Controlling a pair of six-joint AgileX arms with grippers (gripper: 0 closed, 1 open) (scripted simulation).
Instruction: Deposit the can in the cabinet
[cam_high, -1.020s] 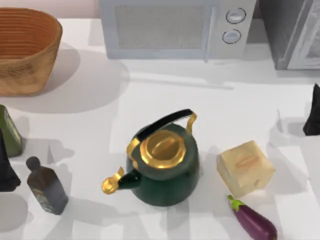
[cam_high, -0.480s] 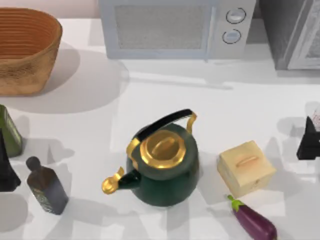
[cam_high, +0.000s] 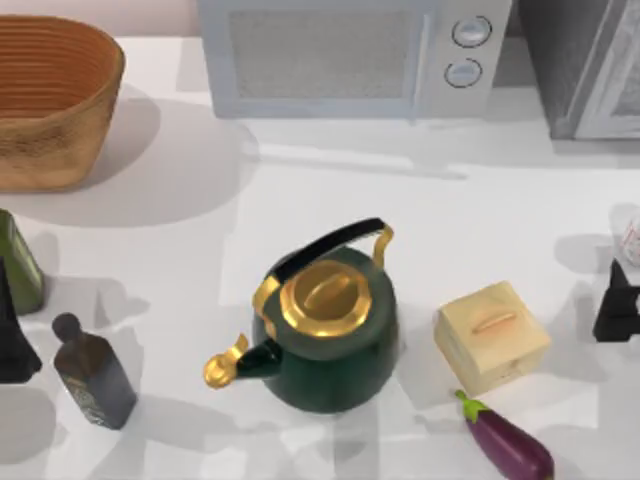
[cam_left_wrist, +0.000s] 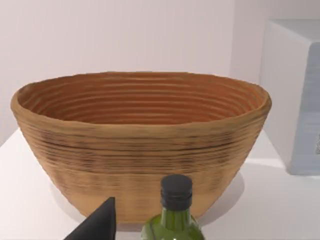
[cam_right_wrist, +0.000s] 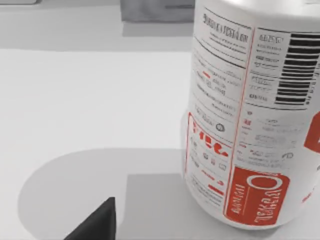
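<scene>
While the right gripper (cam_high: 620, 305) stood at the right edge of the table (cam_high: 400, 200), the can (cam_high: 628, 232) stood upright just beyond it, toward the cabinet (cam_high: 585, 65) at the far right corner. From the right wrist view the can (cam_right_wrist: 255, 115) stood close ahead of the gripper on the white surface, apart from the one dark fingertip (cam_right_wrist: 97, 222) in sight; whether the jaws were spread or closed could not be determined. The cabinet's pale door panel (cam_high: 620, 85) was well beyond the can. The tan box (cam_high: 492, 335) and eggplant (cam_high: 508, 440) lay beside the gripper, toward the kettle (cam_high: 325, 330). The left gripper (cam_high: 12, 340) was parked at the left edge beside a green bottle (cam_high: 18, 262), facing the basket (cam_left_wrist: 140, 145); its jaw state could not be determined either.
</scene>
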